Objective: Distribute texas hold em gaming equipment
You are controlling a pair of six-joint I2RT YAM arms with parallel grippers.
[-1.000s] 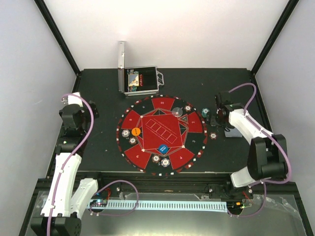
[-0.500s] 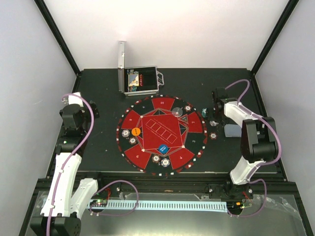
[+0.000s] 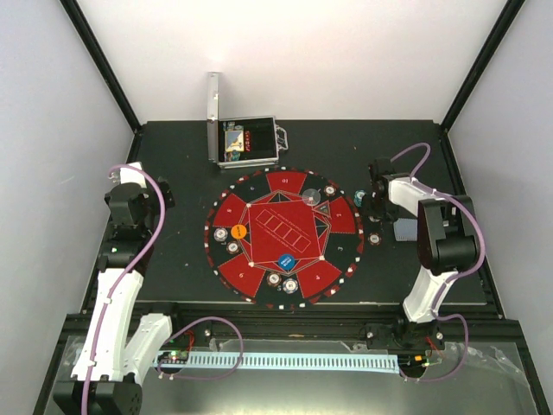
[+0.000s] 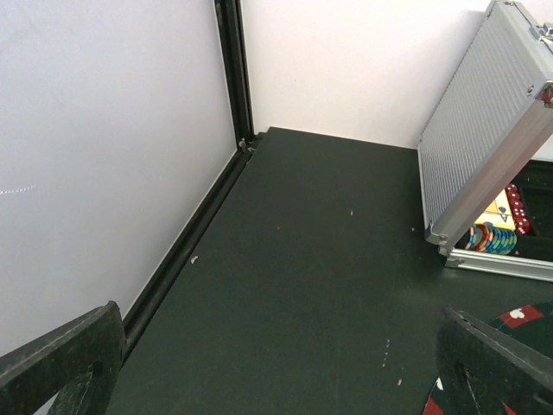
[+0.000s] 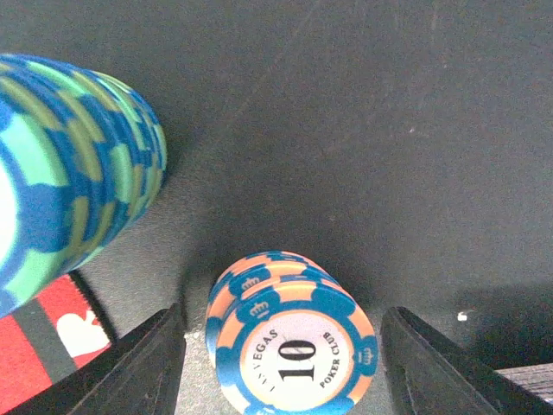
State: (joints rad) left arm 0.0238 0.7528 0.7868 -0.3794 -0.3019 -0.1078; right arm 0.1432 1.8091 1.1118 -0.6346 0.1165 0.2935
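A short stack of blue-and-orange "10" poker chips [image 5: 292, 346] stands on the black table between the fingers of my right gripper [image 5: 281, 367]. The jaws are open, with a gap on each side of the stack. A taller teal-and-blue chip stack [image 5: 78, 164] stands to its left. From above, the right gripper [image 3: 374, 203] is just off the mat's right rim, near grey-blue cards [image 3: 406, 230]. More chips [image 3: 275, 279], an orange disc [image 3: 239, 232] and a blue disc [image 3: 289, 262] lie on the mat. My left gripper [image 4: 281, 385] is open over bare table at the far left.
The round red-and-black mat [image 3: 283, 226] fills the table's middle. The open silver case [image 3: 244, 141] stands behind it, with chips inside [image 4: 492, 236]. Enclosure walls and black frame posts [image 4: 232, 69] bound the table on the left, back and right.
The right arm has folded in, bringing its wrist over the chips by the mat's right rim, and its jaws have narrowed around the stack. The left arm has not moved.
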